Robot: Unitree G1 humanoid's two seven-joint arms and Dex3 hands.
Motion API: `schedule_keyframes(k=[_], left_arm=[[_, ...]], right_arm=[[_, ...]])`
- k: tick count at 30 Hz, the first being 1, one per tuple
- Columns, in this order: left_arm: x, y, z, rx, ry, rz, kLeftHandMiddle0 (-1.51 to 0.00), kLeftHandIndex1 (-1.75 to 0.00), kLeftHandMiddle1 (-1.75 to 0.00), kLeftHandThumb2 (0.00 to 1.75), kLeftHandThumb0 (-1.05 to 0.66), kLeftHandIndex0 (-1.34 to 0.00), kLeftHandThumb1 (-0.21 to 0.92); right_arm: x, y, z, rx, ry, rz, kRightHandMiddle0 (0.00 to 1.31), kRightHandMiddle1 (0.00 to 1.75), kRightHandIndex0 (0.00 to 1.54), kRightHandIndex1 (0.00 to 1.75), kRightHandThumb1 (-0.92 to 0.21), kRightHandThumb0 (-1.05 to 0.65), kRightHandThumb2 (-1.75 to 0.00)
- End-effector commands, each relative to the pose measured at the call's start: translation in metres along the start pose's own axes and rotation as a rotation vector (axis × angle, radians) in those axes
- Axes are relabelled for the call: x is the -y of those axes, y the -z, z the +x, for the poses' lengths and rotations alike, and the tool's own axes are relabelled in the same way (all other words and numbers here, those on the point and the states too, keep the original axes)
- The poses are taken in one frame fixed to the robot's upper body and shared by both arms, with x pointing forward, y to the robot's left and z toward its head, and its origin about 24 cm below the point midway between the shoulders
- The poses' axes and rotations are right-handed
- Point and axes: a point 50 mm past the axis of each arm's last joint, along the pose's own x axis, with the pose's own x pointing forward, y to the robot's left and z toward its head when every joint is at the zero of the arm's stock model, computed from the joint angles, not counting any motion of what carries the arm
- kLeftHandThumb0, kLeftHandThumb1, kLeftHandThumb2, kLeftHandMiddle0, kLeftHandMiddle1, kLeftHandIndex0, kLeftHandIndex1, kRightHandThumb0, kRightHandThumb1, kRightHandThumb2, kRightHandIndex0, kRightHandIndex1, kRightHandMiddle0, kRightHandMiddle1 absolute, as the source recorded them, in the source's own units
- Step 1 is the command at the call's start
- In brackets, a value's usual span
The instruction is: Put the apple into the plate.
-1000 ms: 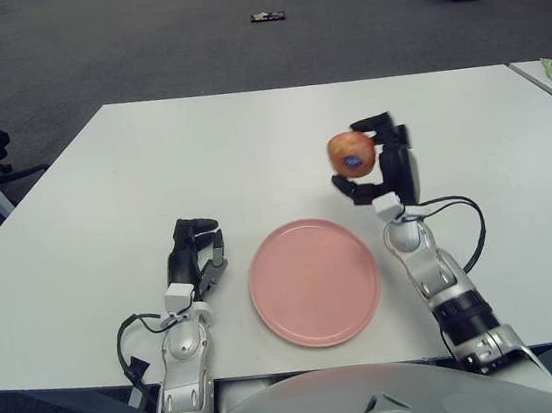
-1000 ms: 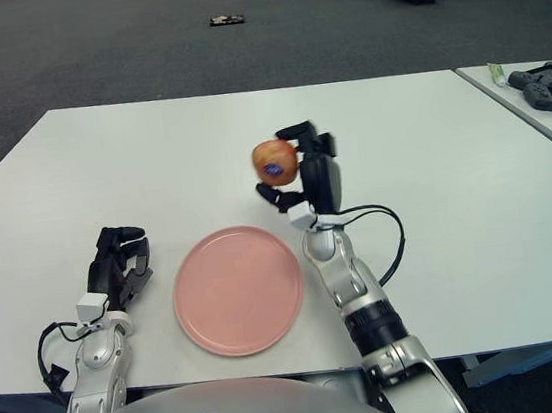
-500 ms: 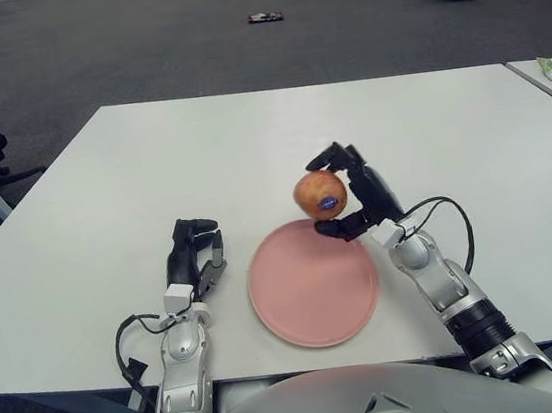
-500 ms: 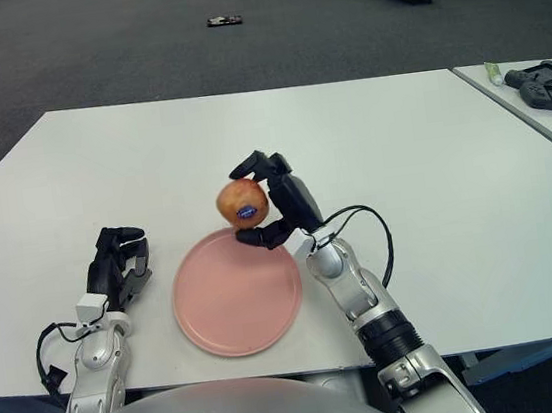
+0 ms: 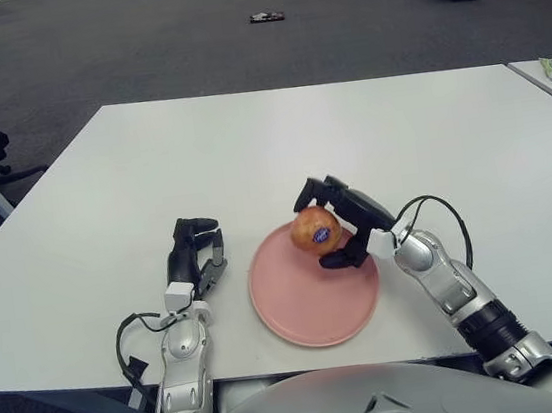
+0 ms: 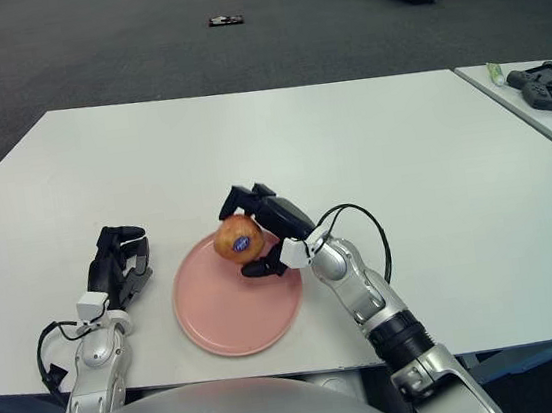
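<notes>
While the left hand (image 5: 194, 260) lies idle on the bench (image 5: 249, 149) just left of the plate (image 5: 307, 298), its fingers curled on nothing, the right hand (image 5: 343, 220) grips the apple (image 5: 315, 230) over the plate's far part; whether the fruit touches the plate I cannot tell; the apple is red-orange with a yellowish patch and a small blue sticker; the plate is pink and round; the bench is white; beyond it lies grey carpet, with dark furniture at the far wall.
</notes>
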Motion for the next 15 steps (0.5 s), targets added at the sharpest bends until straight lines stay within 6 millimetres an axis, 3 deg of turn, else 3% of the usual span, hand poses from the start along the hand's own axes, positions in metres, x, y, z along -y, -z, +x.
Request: schedule_keyframes(k=[1,10,13,15], left_arm=[[-0.0003,0.0070,-0.0014,-0.046,-0.005,0.005,-0.47,-1.75,-1.45,0.59,-0.35,-0.22,0.88],[-0.0003,0.0066,-0.0010,-0.041,-0.003,0.001,-0.50,-1.75,-1.44,0.61,-0.36,-0.23,0.86],[-0.0004,0.0067,-0.0008,-0.040,0.000,0.000,-0.51,-1.75,-1.44,0.62,-0.36,-0.23,0.85],[-0.0005,0.0065,-0.0007,-0.037,0.003,0.002,-0.51,-1.75,-1.46,0.64,-0.36,-0.24,0.84]], right_arm=[[0.0044,-0.0033,0.0022,-0.032,-0.064,-0.057,0.67,1.75,1.23,1.75,-0.24,-0.51,-1.41],[0.0014,-0.0027,0.0023,-0.120,-0.166,-0.188,0.68,1.75,1.21,1.75,-0.24,-0.51,-1.41],[0.0005,-0.0021,0.0016,-0.143,-0.198,-0.206,0.62,1.75,1.16,1.75,-0.30,-0.49,-1.33],[0.0001,-0.0018,0.0009,-0.154,-0.216,-0.217,0.52,1.75,1.05,1.75,-0.43,-0.45,-1.17]])
